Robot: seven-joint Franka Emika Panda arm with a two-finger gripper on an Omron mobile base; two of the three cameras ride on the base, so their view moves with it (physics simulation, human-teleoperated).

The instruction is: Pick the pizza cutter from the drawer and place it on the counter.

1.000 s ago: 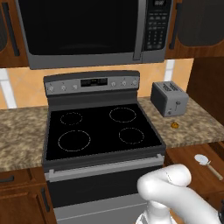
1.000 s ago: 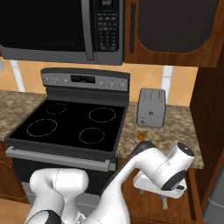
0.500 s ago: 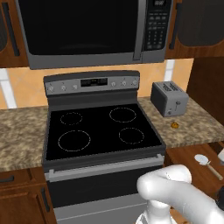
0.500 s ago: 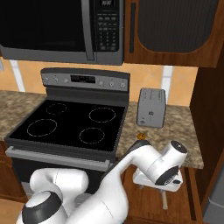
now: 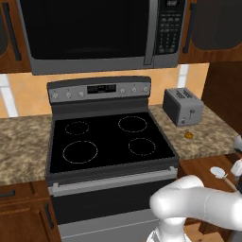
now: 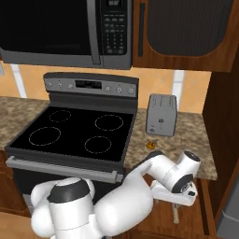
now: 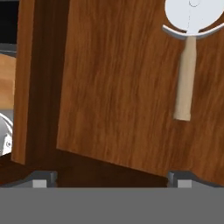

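Above the open drawer (image 7: 113,87) the gripper (image 7: 111,177) hangs with its fingertips spread wide, holding nothing; the pizza cutter (image 7: 188,52) lies flat on the drawer's wooden floor, ahead of the right fingertip; the counter (image 5: 212,137) carries a toaster (image 5: 183,106).

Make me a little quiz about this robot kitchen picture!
1. True or false: the pizza cutter lies inside the open drawer.
2. What stands on the counter right of the stovetop? A) kettle B) toaster C) pot
3. Fill in: a tiny orange lump lies on the counter in front of the ____.

Key: 1 true. 2 B, the toaster. 3 toaster; the orange lump lies just before it. In the hand view the end effector is apart from the cutter, its fingertips spread wide.
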